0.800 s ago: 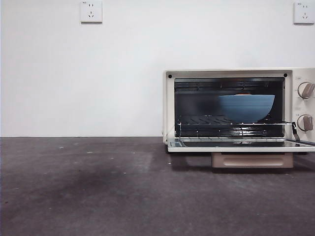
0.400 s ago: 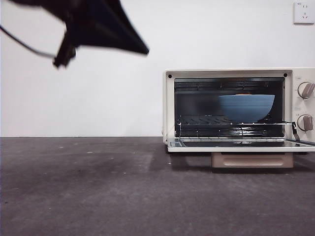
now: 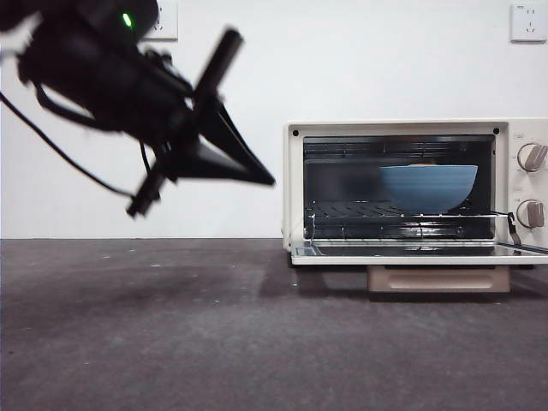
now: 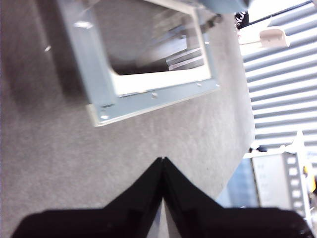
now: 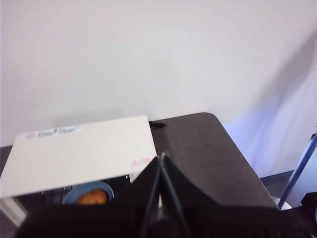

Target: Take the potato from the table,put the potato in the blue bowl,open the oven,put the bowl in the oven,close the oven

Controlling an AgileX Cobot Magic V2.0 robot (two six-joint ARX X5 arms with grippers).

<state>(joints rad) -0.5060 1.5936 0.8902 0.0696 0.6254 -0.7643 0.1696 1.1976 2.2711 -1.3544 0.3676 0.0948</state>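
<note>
The cream-white oven (image 3: 402, 127) stands at the right on the dark table (image 3: 171, 325). Its door (image 3: 411, 252) lies flat open, with the tan handle (image 3: 438, 278) under the door's edge. The blue bowl (image 3: 428, 187) sits on the wire rack inside, and the potato (image 3: 422, 164) just shows over its rim. My left gripper (image 3: 270, 181) is shut and empty. It hangs in the air left of the oven, with its tip pointing at the oven. In the left wrist view, that gripper (image 4: 162, 159) is above the bare table. My right gripper (image 5: 162, 156) is shut and held high over the oven top (image 5: 79, 153). From there, I see the potato (image 5: 92, 198) lying in the bowl (image 5: 74, 194).
Two knobs (image 3: 533, 157) sit on the oven's right panel. Wall sockets (image 3: 528, 21) are mounted high on the white wall. A black cable trails from the left arm toward the left edge. The table's rounded corner (image 5: 208, 119) lies to the right of the oven.
The left arm has come in from the top left, moving lower and to the right toward the oven. The oven, bowl and potato have not moved.
</note>
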